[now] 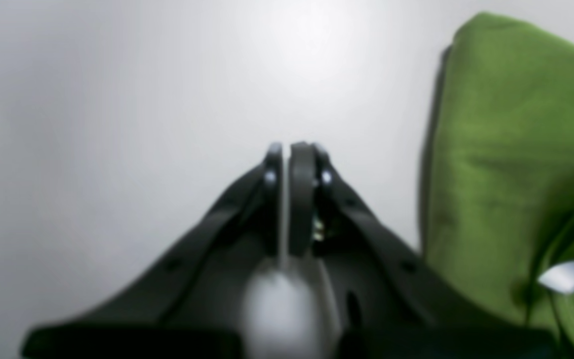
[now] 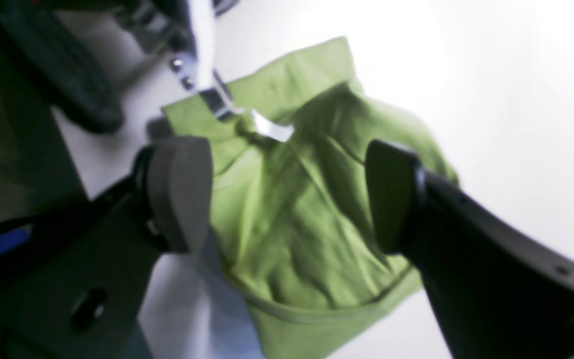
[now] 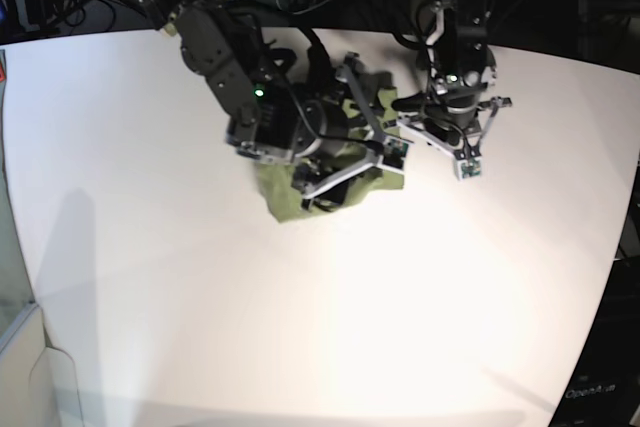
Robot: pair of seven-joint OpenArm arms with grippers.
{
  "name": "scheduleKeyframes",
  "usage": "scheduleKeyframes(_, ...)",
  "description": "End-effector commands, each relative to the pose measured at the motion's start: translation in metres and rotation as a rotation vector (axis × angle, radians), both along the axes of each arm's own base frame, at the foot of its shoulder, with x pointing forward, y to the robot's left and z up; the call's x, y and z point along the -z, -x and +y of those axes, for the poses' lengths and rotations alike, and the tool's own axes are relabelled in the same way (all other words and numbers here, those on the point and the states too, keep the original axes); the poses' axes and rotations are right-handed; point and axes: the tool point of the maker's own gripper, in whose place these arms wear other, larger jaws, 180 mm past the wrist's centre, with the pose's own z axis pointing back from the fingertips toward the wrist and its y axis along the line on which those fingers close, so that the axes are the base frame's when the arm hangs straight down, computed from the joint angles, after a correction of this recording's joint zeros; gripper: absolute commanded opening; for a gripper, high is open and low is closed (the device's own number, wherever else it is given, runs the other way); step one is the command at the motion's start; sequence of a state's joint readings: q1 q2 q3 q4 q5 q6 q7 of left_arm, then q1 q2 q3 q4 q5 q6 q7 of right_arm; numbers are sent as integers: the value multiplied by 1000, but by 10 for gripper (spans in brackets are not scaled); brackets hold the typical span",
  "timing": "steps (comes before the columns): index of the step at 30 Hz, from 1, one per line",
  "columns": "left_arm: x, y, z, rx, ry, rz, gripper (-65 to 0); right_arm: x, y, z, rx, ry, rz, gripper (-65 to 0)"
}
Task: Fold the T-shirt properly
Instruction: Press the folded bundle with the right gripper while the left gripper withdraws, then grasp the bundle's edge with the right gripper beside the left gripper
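Base view: shirt (image 3: 330, 182) bunched at upper centre of table (image 3: 320, 327), mostly hidden under right gripper (image 3: 372, 142). Right wrist view: right jaws spread wide, nothing held, shirt directly between and below them. Left gripper (image 1: 292, 149) clenched empty, shirt at its frame's right edge. Right arm nearer. Label (image 2: 272, 130) showing.

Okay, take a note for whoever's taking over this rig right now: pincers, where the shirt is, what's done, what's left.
Left pincer: shut, empty, over bare table beside the T-shirt.
Right pincer: open, above the shirt, nothing held.
T-shirt: bunched in a compact, wrinkled bundle mid-table, white label showing.
Done: shirt gathered small, but untidy.
Left: smooth it and square the folds; not properly folded yet.
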State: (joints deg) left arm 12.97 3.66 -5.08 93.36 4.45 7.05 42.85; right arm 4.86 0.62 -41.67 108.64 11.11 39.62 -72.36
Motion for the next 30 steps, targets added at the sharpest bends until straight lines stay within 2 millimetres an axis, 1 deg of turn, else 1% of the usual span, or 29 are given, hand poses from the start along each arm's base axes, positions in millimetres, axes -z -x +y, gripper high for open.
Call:
scheduleKeyframes(1,9,13,-7,9,31,66,-628,-12,-7,4,-14,-31,-38,-183)
scheduleKeyframes(4,10,15,-6,9,28,69,-628,-18,-17,2,-12,-25,-67,-183)
scheduleKeyframes(5,12,19,-6,9,28,78,-628,-20,-21,1,-12,-23,-79,-183)
scheduleKeyframes(7,14,23,-6,9,28,87,-628,-22,-29,-6,-10,-1,-102,-183)
scheduleKeyframes(10,15,25,-6,9,28,92,-628,-31,-42,-10,-8,10,-140,-180)
scheduleKeyframes(12,17,29,-6,9,27,100,-628,-32,-51,-15,-5,33,-156,-178)
scheduleKeyframes(13,18,31,-6,9,26,104,-628,-31,-55,-16,-3,43,-157,-178)
scheduleKeyframes(17,18,31,-6,9,26,104,-628,-20,-68,-18,1,81,-130,-178)
scheduleKeyframes(22,18,31,-6,9,26,104,-628,-14,-84,-13,8,90,-105,-178)
scheduleKeyframes(26,18,31,-5,5,26,100,-628,-6,-87,-6,7,75,-75,-181)
scheduleKeyframes(30,17,29,-6,5,29,95,-628,10,-84,2,7,68,-17,-183)
